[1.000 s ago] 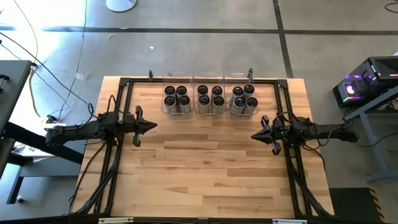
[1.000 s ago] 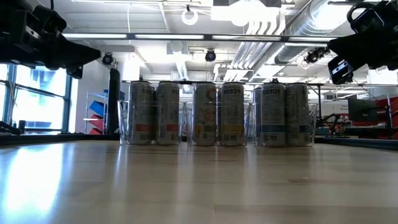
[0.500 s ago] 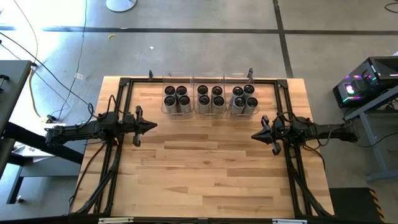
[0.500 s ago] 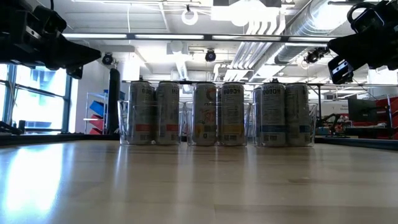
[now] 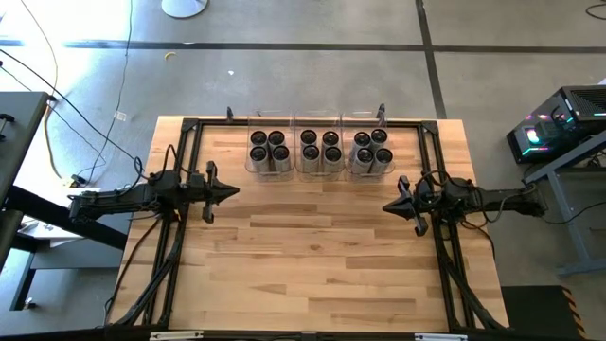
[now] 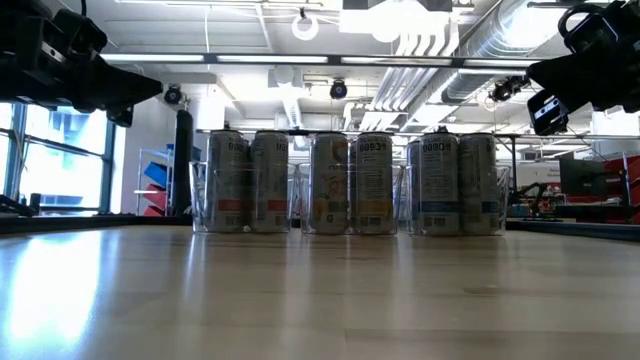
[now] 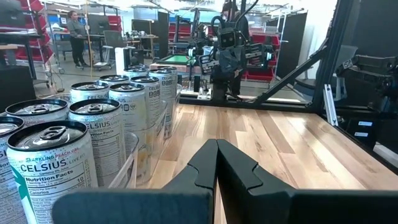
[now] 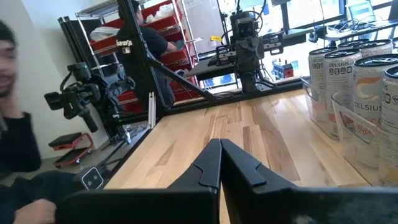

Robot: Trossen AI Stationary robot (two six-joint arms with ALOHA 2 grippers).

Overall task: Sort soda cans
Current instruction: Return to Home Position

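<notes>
You are looking at twelve soda cans (image 5: 320, 150) standing upright, four in the middle bin (image 5: 320, 121) and four in each clear bin just beside it, the left bin (image 5: 268, 121) and the right bin (image 5: 371, 121). The left gripper (image 5: 232, 192) is hanging well off to the left of the middle bin and on its near side, over the table (image 5: 312, 256), and its fingers are pressing together on nothing. The right gripper (image 5: 387, 206) is mirroring it, well off to the right of the middle bin, also pinched closed and empty. If you are reaching for a can again, expect smooth printed sides that are likely slippery and thin metal walls that will probably dent under a hard squeeze. The tabs are looking unopened in the left wrist view, so the cans are probably full and fairly heavy. They are sitting close against one another, so you are likely finding little finger room between them. Coming straight down and closing across the upper body just under the rim seems safest. The bins are looking light and may slide when nudged.
</notes>
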